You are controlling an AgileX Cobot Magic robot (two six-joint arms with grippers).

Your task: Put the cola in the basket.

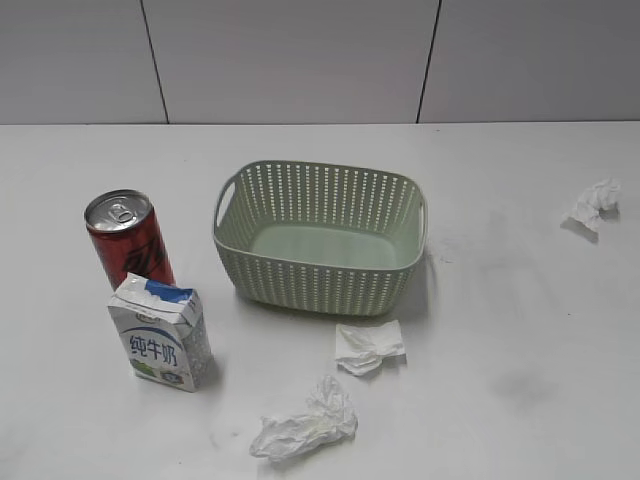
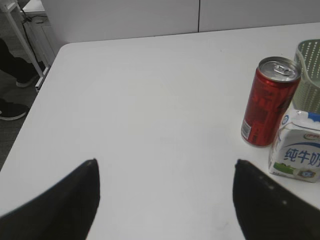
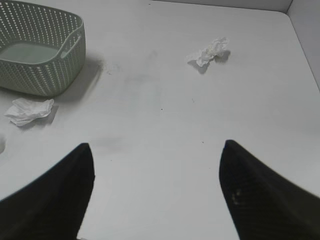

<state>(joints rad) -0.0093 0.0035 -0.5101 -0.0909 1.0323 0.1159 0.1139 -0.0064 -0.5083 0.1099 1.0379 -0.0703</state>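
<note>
The cola (image 1: 130,240) is a tall slim red can with a silver pull-tab top. It stands upright at the left of the table, just behind a milk carton; it also shows in the left wrist view (image 2: 267,102). The sage-green basket (image 1: 320,270) stands empty in the middle, to the right of the can, and shows in the right wrist view (image 3: 45,75) and at the edge of the left wrist view (image 2: 309,75). My left gripper (image 2: 165,162) is open and empty over bare table, left of the can. My right gripper (image 3: 156,145) is open and empty, right of the basket. Neither gripper shows in the exterior view.
A white-and-blue milk carton (image 1: 160,335) stands in front of the can, touching or nearly touching it. Crumpled tissues lie in front of the basket (image 1: 368,346), near the front edge (image 1: 305,425) and at the far right (image 1: 595,203). The table's left edge (image 2: 30,125) drops to the floor.
</note>
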